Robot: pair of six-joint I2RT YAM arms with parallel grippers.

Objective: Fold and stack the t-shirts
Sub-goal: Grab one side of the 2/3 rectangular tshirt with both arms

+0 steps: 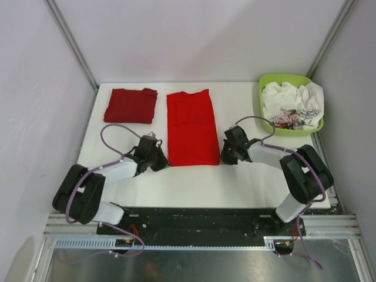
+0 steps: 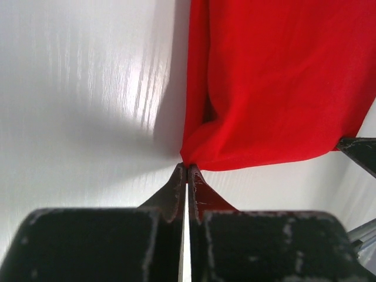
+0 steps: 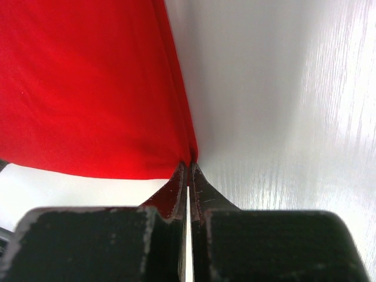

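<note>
A bright red t-shirt [image 1: 192, 127] lies as a long folded strip in the middle of the white table, plain side up. My left gripper [image 1: 164, 163] is shut on its near left corner [image 2: 194, 155]. At the near right corner [image 3: 185, 154] my right gripper [image 1: 223, 160] is shut on the cloth too. A darker red t-shirt [image 1: 130, 105] rests folded into a small rectangle at the back left, apart from both grippers.
A lime-green basket [image 1: 268, 80] holding crumpled white and patterned cloth stands at the back right corner. White walls and metal frame posts close in the table on three sides. The right finger [image 2: 359, 153] shows at the edge of the left wrist view.
</note>
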